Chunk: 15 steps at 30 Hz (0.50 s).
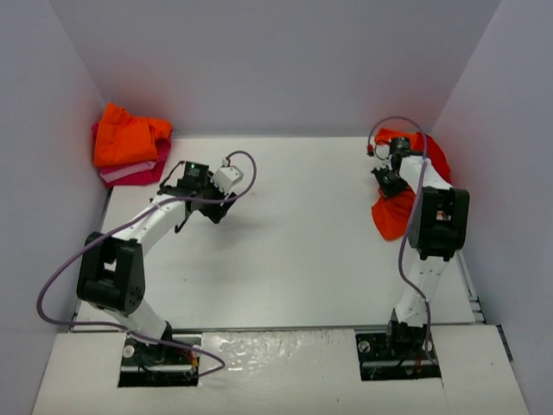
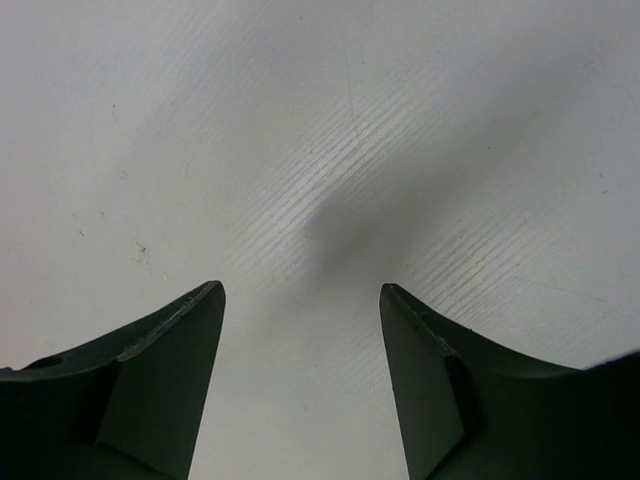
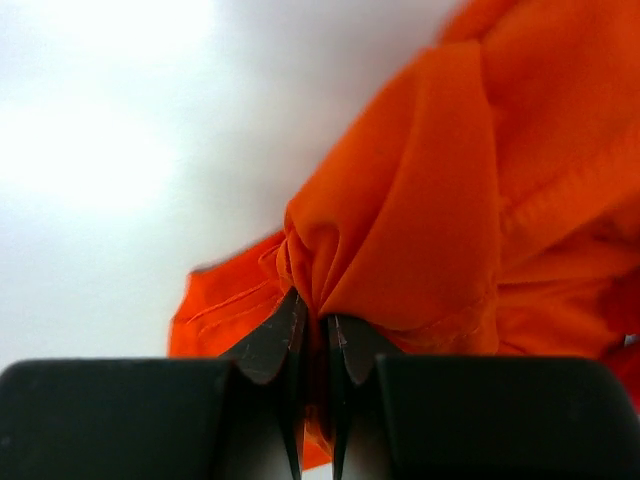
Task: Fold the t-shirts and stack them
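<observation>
Cloth of the orange t-shirt (image 3: 420, 220) sits pinched in the right gripper (image 3: 314, 335) (limp, likely to sag; hems probably grip best). Left gripper (image 2: 302, 295) gapes empty above the tabletop (image 2: 330, 120).

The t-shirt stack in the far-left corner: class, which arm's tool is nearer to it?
Left. The left tool hangs open just right of the stack; the right tool is across the table, shut on an orange t-shirt.

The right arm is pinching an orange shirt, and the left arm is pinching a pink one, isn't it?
No. The left jaws stand open over the table, holding nothing, as the left wrist view shows. The right jaws do pinch the orange shirt.
</observation>
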Available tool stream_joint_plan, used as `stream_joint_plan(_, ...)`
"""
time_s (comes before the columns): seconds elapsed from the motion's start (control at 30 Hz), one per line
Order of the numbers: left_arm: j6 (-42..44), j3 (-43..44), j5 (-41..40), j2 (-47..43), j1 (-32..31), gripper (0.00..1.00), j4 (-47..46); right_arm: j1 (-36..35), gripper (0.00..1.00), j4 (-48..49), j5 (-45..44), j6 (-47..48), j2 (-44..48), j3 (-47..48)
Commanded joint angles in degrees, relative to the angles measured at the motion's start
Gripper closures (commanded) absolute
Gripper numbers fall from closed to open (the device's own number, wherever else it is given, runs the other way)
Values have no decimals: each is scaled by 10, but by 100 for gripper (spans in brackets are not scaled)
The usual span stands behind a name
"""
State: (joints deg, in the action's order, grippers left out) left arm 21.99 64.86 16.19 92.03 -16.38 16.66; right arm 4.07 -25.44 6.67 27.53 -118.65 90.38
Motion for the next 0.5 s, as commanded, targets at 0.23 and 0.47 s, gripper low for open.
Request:
stream_joint_plan(0.23, -25, 4, -28, -43, 8, 40, -54, -177, 100, -174, 365, 131, 307, 59)
stream_joint_plan(0.47, -21, 8, -23, -34, 9, 40, -39, -177, 0, -191, 300, 147, 360, 6)
